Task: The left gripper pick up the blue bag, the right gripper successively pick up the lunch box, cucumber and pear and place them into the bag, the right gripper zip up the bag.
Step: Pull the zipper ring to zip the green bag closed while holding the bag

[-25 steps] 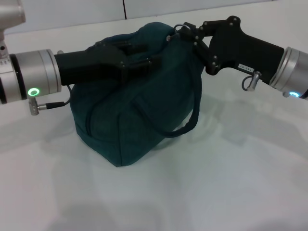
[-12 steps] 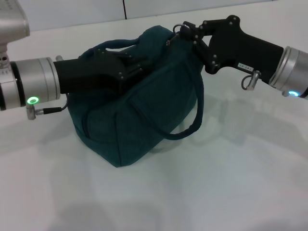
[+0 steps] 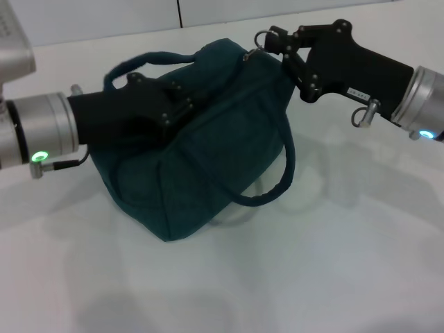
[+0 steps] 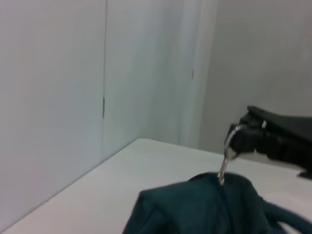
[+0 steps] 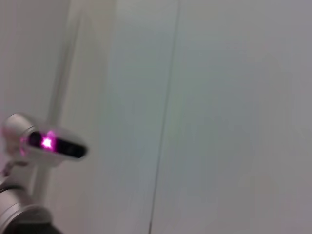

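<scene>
While your left gripper (image 3: 186, 104) clamps the blue bag (image 3: 208, 166) top, your right gripper (image 3: 269, 40) seemingly pinches the zipper ring (image 3: 259, 37).

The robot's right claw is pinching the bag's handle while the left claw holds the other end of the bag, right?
Not quite. The right gripper is pinching the metal ring pull of the zipper, not a handle; the left wrist view shows the ring in its tip. The left gripper does hold the other end of the blue bag.
</scene>
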Action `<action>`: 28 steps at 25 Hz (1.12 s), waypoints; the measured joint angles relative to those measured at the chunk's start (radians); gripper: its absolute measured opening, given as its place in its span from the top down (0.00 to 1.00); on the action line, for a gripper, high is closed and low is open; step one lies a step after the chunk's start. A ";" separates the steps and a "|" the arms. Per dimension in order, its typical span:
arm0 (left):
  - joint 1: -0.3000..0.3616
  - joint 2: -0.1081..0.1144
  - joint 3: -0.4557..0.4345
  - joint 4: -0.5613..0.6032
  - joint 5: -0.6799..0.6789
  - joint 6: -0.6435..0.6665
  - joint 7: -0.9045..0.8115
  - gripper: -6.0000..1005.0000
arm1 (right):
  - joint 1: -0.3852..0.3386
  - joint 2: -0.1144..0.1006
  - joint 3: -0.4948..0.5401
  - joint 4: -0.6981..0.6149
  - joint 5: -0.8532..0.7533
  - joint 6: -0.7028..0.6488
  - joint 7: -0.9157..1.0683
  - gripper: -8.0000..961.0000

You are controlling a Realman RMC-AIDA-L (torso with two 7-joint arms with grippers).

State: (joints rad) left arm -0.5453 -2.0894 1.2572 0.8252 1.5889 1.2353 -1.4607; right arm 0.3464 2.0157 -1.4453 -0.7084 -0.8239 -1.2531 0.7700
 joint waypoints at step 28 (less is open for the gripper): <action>0.069 0.006 -0.030 0.000 -0.058 0.084 0.116 0.95 | 0.006 -0.001 0.055 0.212 0.117 -0.033 -0.002 0.89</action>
State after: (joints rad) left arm -0.4763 -2.0830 1.2268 0.8251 1.5311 1.3192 -1.3451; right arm 0.3524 2.0144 -1.3903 -0.4963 -0.7073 -1.2862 0.7675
